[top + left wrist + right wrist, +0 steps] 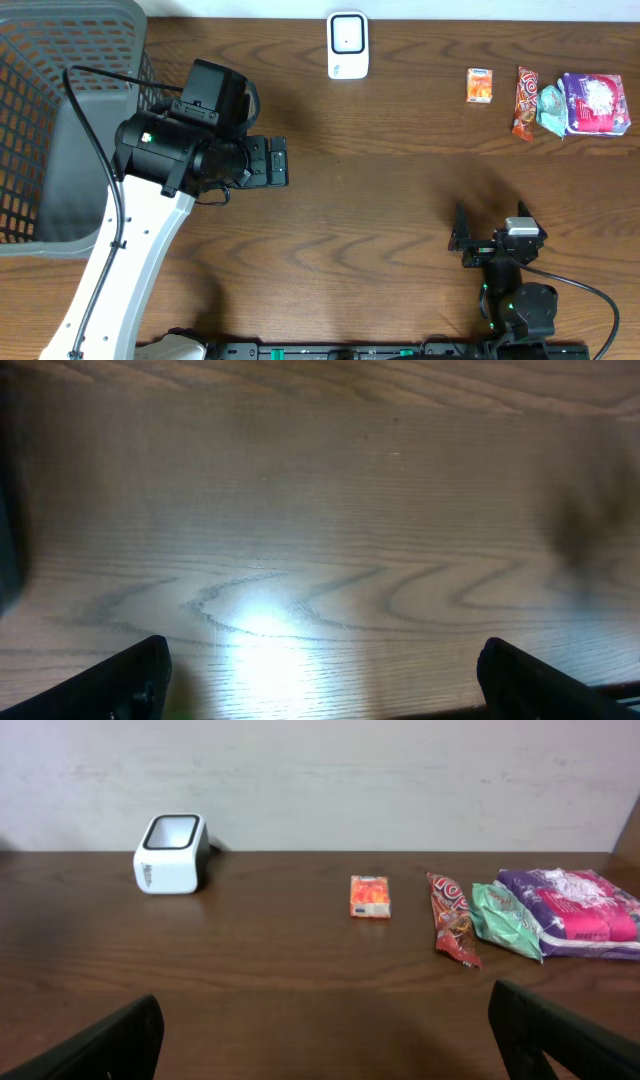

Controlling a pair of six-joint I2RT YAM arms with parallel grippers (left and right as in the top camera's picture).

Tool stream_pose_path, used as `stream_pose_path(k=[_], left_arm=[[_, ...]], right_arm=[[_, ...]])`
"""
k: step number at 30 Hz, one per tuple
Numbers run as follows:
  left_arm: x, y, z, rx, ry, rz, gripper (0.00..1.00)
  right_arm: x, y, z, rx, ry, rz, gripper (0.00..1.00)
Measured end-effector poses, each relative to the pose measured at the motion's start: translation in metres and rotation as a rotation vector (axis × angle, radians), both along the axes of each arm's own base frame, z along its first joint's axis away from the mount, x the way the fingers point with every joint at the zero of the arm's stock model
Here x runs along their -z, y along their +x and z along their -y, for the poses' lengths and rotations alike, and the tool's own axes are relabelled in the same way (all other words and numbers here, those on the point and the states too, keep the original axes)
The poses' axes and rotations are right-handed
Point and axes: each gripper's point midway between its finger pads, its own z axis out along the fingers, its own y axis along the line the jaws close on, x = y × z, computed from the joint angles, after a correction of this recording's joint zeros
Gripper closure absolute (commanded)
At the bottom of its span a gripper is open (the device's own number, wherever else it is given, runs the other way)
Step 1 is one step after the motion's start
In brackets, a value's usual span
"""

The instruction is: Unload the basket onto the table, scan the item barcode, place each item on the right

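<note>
Basket [30,130] in overhead and left wrist views, scanner [172,853] before gaping right gripper [322,1005], gaping left gripper [325,650] over table [300,480].

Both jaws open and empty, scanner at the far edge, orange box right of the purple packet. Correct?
No: the orange box lies left of the purple packet, as the overhead view shows. The rest holds.
</note>
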Motion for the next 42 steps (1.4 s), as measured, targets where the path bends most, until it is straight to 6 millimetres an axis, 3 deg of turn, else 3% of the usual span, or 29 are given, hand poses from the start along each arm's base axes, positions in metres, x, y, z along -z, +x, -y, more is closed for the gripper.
stream_pose_path(k=[42], left_arm=[[0.0000,0.0001,0.0000,0.000,0.000,0.000,0.02]], right_arm=[[0.0002,-0.0001,-0.0023,-0.015,-0.022,0.000,0.01]])
